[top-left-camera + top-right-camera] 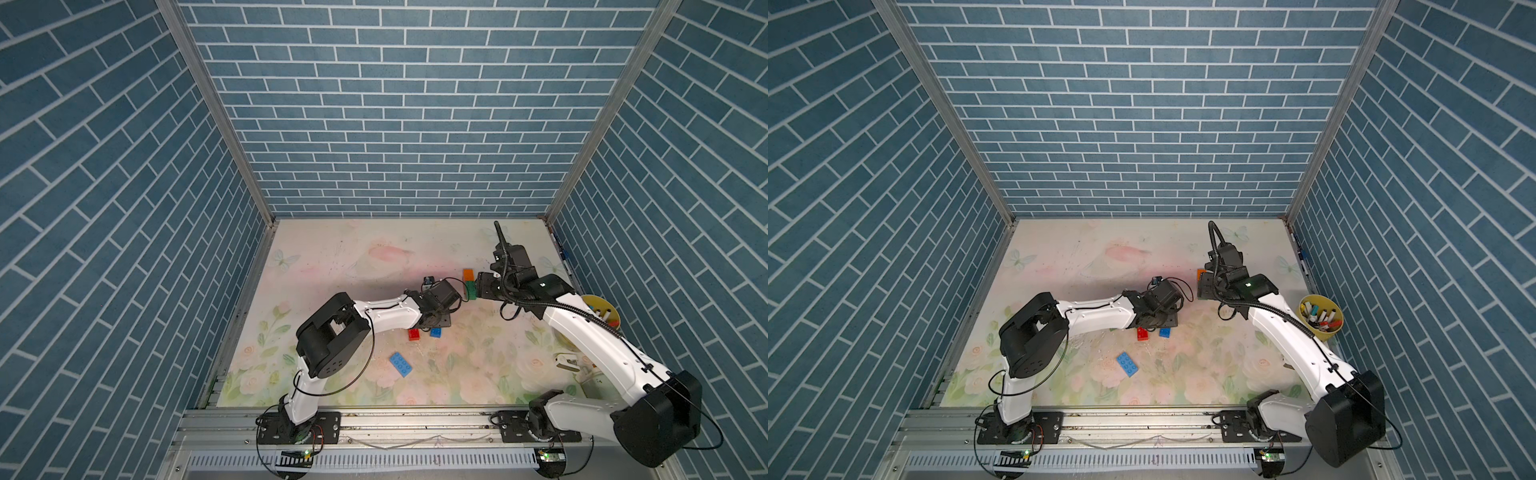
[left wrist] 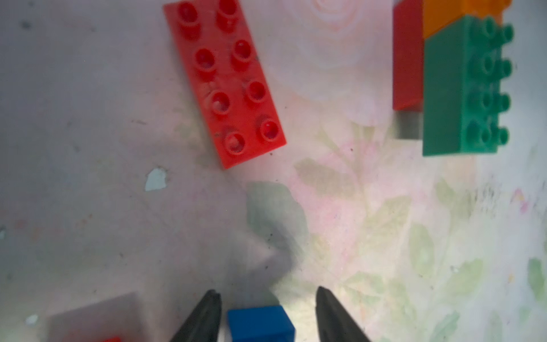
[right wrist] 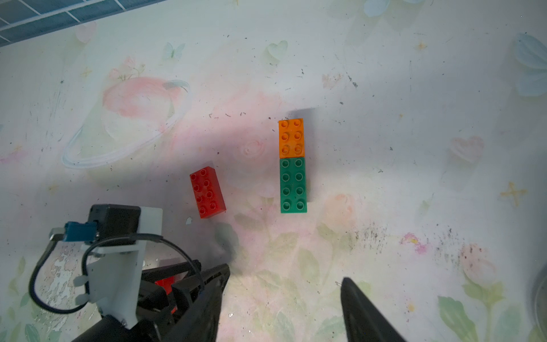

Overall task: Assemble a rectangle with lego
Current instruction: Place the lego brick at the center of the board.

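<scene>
In the right wrist view an orange lego brick (image 3: pixel 291 137) and a green lego brick (image 3: pixel 293 185) lie end to end in a line. A red eight-stud brick (image 3: pixel 207 192) lies loose beside them. My left gripper (image 2: pixel 268 294) is open, and a small blue brick (image 2: pixel 260 324) sits between its fingers with a gap on each side. In a top view that blue brick (image 1: pixel 435 332) rests beside a small red brick (image 1: pixel 414 334), and a light blue brick (image 1: pixel 401 364) lies nearer the front. My right gripper (image 3: pixel 285 275) hangs open and empty next to the green brick (image 1: pixel 471 289).
A yellow cup (image 1: pixel 1320 311) of markers stands at the right edge of the floral table mat (image 1: pixel 332 266). Blue brick-pattern walls close in three sides. The left arm's wrist covers the red eight-stud brick in both top views.
</scene>
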Robot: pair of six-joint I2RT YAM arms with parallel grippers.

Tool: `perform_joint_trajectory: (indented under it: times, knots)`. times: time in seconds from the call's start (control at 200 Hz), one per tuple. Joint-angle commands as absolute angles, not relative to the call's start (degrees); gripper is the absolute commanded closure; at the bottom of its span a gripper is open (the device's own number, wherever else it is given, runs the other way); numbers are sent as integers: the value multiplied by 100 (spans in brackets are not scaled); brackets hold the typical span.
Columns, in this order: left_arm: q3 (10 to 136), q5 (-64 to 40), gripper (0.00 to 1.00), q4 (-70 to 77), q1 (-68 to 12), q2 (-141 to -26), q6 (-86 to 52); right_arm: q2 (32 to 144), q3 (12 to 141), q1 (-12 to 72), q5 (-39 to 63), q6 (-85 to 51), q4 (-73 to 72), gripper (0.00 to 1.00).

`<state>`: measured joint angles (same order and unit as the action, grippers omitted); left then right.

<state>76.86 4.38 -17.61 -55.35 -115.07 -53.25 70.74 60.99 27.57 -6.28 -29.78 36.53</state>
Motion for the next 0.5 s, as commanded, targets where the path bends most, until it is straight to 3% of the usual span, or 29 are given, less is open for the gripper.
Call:
perform_joint_trajectory:
  times: [0.0, 0.255, 0.49]
  knots:
    - [7701, 436, 32, -1723, -5519, -11539, -5276, 6995, 6147, 2731, -743, -3125, 3828, 36]
    - [7900, 815, 26, -1882, -5255, -10731, -4626, 7241, 6591, 3068, -1018, -3102, 4241, 36]
    - [7232, 595, 18, -1885, -3991, -8882, -3385, 7925, 6910, 3719, -1249, -3537, 4553, 36]
